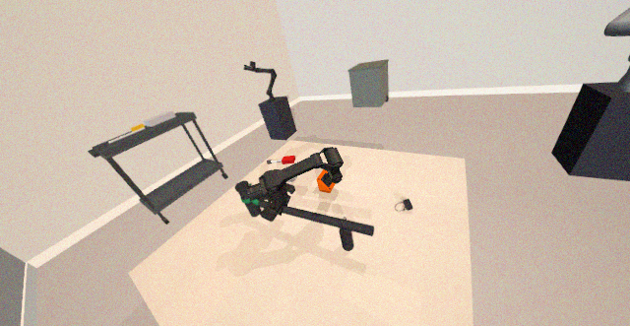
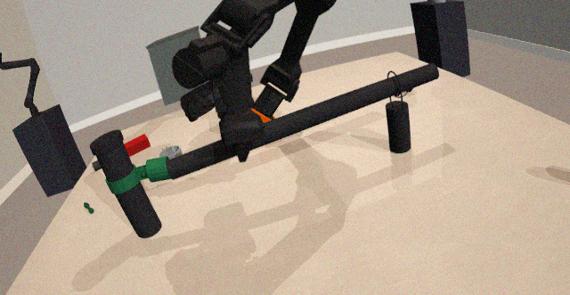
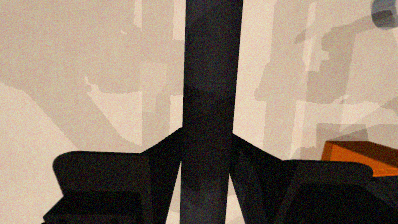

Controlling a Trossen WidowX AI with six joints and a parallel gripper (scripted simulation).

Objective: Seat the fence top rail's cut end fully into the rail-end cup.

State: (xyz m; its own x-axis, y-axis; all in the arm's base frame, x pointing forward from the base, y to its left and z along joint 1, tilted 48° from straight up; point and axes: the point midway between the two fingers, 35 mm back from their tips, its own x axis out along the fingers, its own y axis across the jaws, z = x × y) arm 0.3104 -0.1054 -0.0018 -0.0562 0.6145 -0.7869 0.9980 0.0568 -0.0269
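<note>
The black top rail [image 1: 320, 216] [image 2: 338, 105] [image 3: 212, 65] slopes from the big post up to the right in the exterior view. It runs through the wire loop [image 2: 391, 72] of the small post [image 2: 398, 127] [image 1: 346, 239]. Its left end meets the mouth of the green end cup [image 2: 157, 170]; how deep it sits inside is hidden. The green brace band [image 2: 122, 184] circles the tilted big post [image 2: 142, 217], just below the post cap [image 2: 107, 145]. My gripper [image 2: 242, 141] [image 3: 203, 133] is shut on the rail, a short way right of the cup, one finger on each side.
An orange block [image 1: 325, 182] [image 2: 263, 115] [image 3: 360, 157] lies behind the rail. A red object [image 1: 288, 160] [image 2: 138, 144] and a grey round part [image 2: 171, 152] lie behind the cup. A small green piece [image 2: 88, 208] lies left of the post. A black part [image 1: 407, 205] lies farther right.
</note>
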